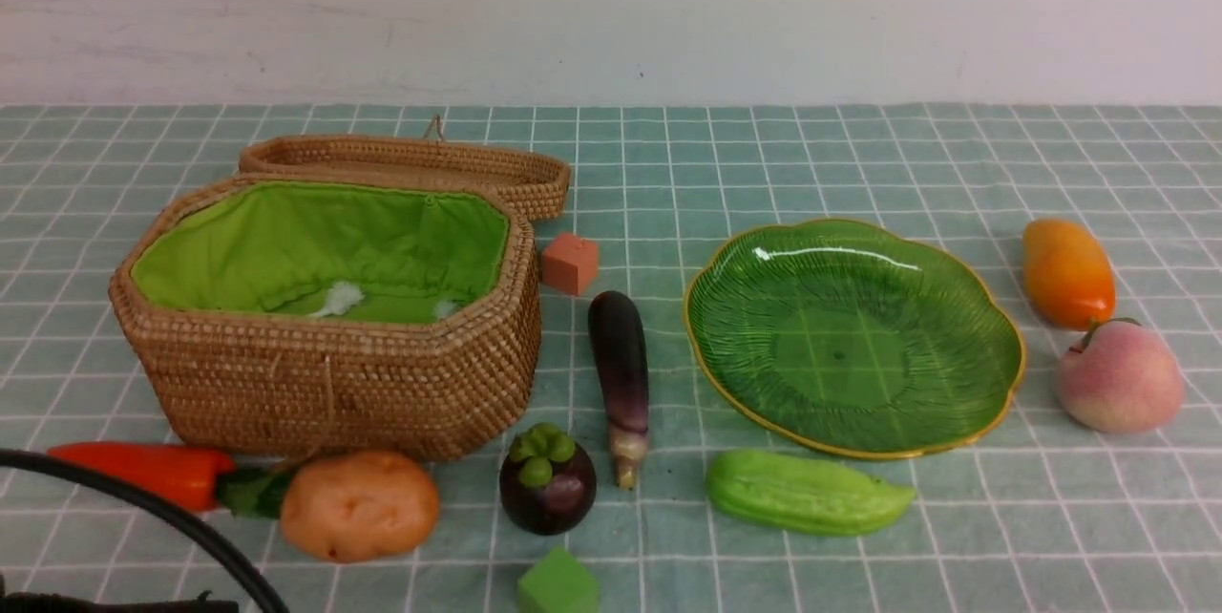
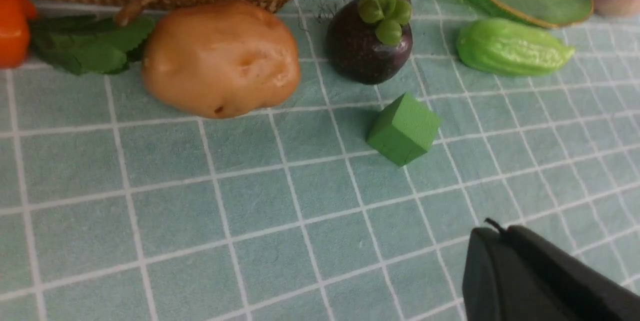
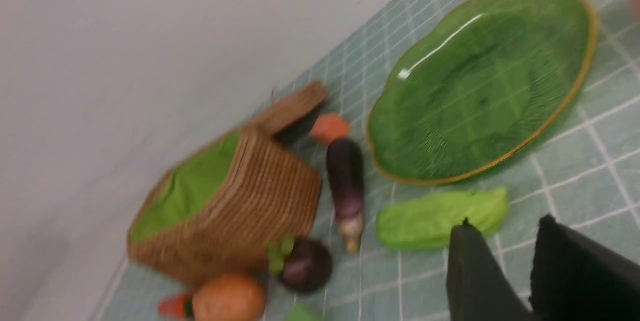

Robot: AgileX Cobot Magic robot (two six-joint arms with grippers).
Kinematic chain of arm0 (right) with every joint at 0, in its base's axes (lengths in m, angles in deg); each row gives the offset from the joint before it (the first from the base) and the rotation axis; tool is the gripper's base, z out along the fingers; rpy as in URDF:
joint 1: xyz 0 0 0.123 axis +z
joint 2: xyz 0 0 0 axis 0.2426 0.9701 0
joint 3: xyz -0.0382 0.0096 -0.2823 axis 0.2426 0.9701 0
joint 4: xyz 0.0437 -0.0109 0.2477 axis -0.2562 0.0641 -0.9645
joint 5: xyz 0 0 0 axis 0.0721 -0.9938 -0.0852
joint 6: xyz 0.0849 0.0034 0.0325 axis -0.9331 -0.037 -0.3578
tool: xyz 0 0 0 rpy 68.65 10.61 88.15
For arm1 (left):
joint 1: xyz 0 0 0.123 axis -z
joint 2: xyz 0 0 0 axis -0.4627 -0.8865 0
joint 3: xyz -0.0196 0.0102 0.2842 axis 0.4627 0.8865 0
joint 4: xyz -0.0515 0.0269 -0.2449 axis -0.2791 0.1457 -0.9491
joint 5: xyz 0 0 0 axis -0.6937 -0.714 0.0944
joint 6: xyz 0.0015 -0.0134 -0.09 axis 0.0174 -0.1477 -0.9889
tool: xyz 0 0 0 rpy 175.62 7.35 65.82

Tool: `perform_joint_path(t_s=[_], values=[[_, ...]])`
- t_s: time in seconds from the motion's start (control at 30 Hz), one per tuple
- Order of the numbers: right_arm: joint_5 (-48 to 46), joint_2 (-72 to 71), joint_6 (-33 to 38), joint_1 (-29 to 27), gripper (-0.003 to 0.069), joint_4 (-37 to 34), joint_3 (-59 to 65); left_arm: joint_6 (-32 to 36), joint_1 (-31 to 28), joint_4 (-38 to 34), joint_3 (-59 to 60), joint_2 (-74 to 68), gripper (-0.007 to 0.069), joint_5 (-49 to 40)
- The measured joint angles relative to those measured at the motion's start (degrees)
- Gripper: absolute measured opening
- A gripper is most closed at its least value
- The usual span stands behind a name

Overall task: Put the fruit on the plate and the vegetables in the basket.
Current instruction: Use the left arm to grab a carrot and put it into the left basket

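Octagonal wicker basket (image 1: 325, 384) sits left of the ribbed glass plate (image 1: 850, 346); smooth potato (image 1: 360, 503), round mangosteen (image 1: 547, 489) and bumpy gourd (image 1: 807, 494) lie before them on the counter (image 1: 1050, 517). Left gripper (image 2: 500, 246) clenched, right gripper (image 3: 505, 231) slightly parted, both empty.

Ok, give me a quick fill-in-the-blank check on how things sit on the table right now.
1. The plate is completely ____.
2. The eggplant lies between the basket and the ____.
3. The cube nearest the mangosteen is coloured ____.
4. The peach sits beside the ____.
Missing words: empty; plate; green; mango.
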Motion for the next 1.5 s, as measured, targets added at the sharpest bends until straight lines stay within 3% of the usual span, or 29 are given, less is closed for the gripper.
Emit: perform_joint_path(t_s=[0.03, 0.1, 0.13, 0.17, 0.2, 0.23, 0.4, 0.53, 0.57, 0.67, 0.93, 1.07, 1.23, 1.4, 1.43, 1.47, 1.5], values=[[-1.7, 0.4, 0.7, 0.5, 0.0185, 0.0, -1.7, 0.0, 0.0, 0.2, -0.3, 0.0, -0.0013, -0.3], [-12.6, 7.0, 10.4, 3.1, 0.0174, 0.7, -12.9, 2.4, 0.0, 2.5, -5.2, -4.3, -0.0013, -4.4], [-13.5, 7.5, 11.2, 3.3, 0.0173, 0.7, -13.8, 2.5, 0.0, 2.7, -5.9, -4.7, -0.0013, -4.9], [-21.0, 12.3, 17.6, 4.6, 0.0172, 0.8, -21.4, 2.9, 0.0, 4.2, -8.7, -7.8, -0.0013, -6.7], [-21.0, 12.9, 18.2, 4.6, 0.0171, 0.8, -21.4, 2.9, 0.0, 4.4, -9.1, -8.2, -0.0013, -6.9], [-28.6, 17.1, 23.3, 5.2, 0.0171, 0.8, -28.8, 2.9, 0.0, 5.7, -12.2, -11.4, -0.0013, -8.5], [-36.7, 23.9, 30.7, 5.3, 0.0171, 1.0, -38.5, 6.8, 0.0, 6.7, -17.2, -19.2, -0.0013, -9.4], [-36.4, 25.1, 32.8, 5.3, 0.0171, 1.0, -39.5, 15.4, 0.0, 8.0, -19.4, -22.8, -0.0013, -9.5], [-35.9, 25.2, 33.7, 5.3, 0.0171, 1.2, -39.5, 21.5, 0.0, 10.7, -20.7, -24.5, -0.0013, -9.4], [-35.4, 25.3, 34.8, 5.3, 0.0171, 1.2, -39.6, 27.3, 0.0, 16.7, -21.3, -26.4, -0.0013, -9.2], [-36.8, 25.3, 35.1, 5.5, 0.0178, 1.2, -39.6, 30.6, -5.3, 28.2, -21.2, -26.8, -0.0013, -8.8], [-37.2, 25.3, 35.1, 5.5, 0.0179, 1.2, -39.6, 35.3, -9.8, 29.1, -18.8, -28.1, -0.0013, -3.9], [-37.4, 25.3, 35.1, 5.6, 0.0183, 1.2, -39.6, 42.3, -10.8, 32.8, -15.4, -33.7, -0.0007, 2.9], [-37.4, 25.3, 35.1, 5.6, 0.0188, 1.2, -39.6, 42.5, -10.8, 36.8, -15.1, -39.3, 0.0076, 11.1], [-37.3, 25.3, 35.1, 5.6, 0.019, 1.2, -39.6, 40.7, -10.8, 38.3, -15.1, -42.1, 0.016, 13.3], [-37.3, 25.3, 35.1, 5.6, 0.019, 1.2, -39.6, 40.6, -10.8, 38.5, -15.1, -42.4, 0.0168, 13.3], [-37.1, 25.3, 35.1, 5.6, 0.019, 1.2, -39.6, 39.3, -10.8, 39.3, -15.1, -44.5, 0.0237, 14.2]])
